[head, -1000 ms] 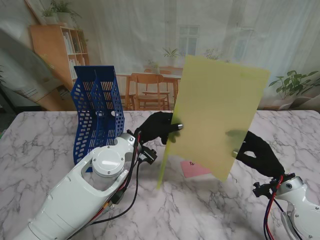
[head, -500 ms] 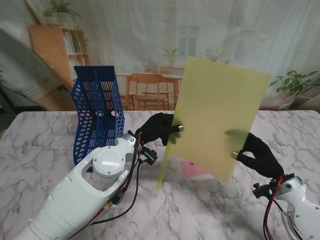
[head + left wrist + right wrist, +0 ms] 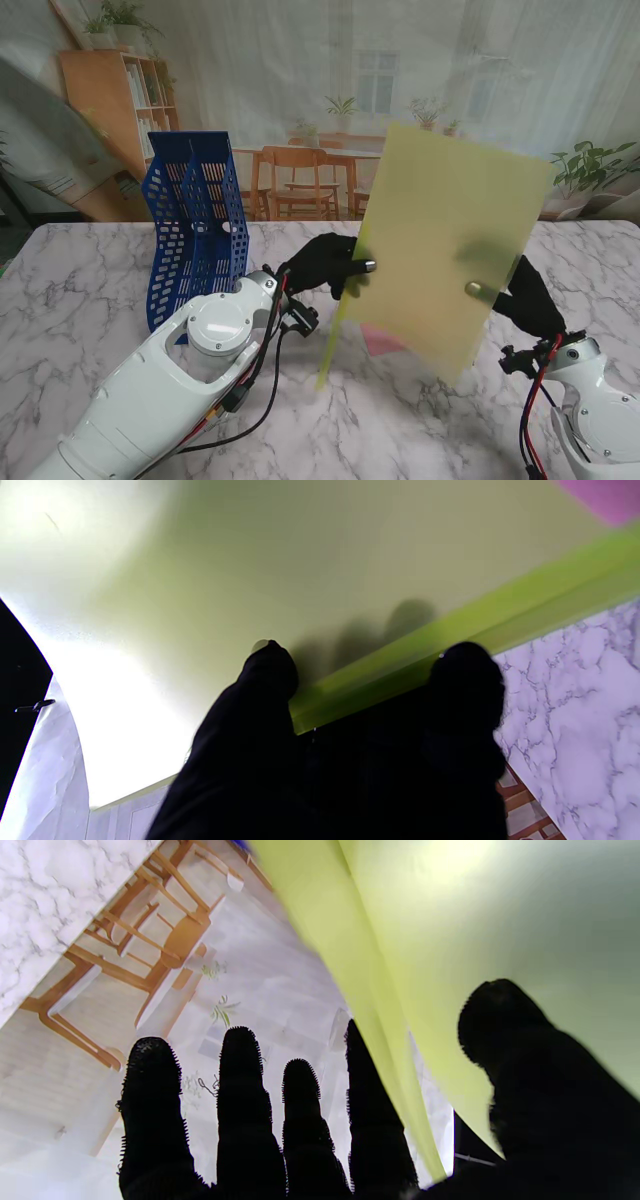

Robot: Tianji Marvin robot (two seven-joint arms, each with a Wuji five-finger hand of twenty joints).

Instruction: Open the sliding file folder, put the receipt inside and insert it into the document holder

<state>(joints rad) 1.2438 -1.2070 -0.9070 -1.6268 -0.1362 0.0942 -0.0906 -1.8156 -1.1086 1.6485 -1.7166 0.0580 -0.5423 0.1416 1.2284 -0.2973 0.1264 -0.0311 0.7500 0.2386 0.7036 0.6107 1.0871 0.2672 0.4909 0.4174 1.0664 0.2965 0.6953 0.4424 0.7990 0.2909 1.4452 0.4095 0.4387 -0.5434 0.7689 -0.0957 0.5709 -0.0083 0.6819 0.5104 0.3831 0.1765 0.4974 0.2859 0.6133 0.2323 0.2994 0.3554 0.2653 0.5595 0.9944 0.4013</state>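
A translucent yellow-green sliding file folder [image 3: 450, 240] stands upright in the air over the table, held between my two black-gloved hands. My left hand [image 3: 325, 265] pinches its left edge by the green sliding spine [image 3: 333, 345], with a finger across the sheet [image 3: 250, 555]. My right hand [image 3: 528, 297] is part open at the right edge, thumb behind the front sheet, spreading the folder open. The pink receipt [image 3: 383, 342] lies flat on the marble under the folder. The blue mesh document holder [image 3: 195, 225] stands at the far left of the table.
The marble table [image 3: 90, 290] runs wide to both sides. My white left arm [image 3: 190, 370] crosses the near left, just in front of the holder. A backdrop picturing chairs and a shelf hangs behind the far edge.
The folder has shifted a little to the right and sunk slightly. My right hand rose and drew toward the right with it; the left hand followed a short way.
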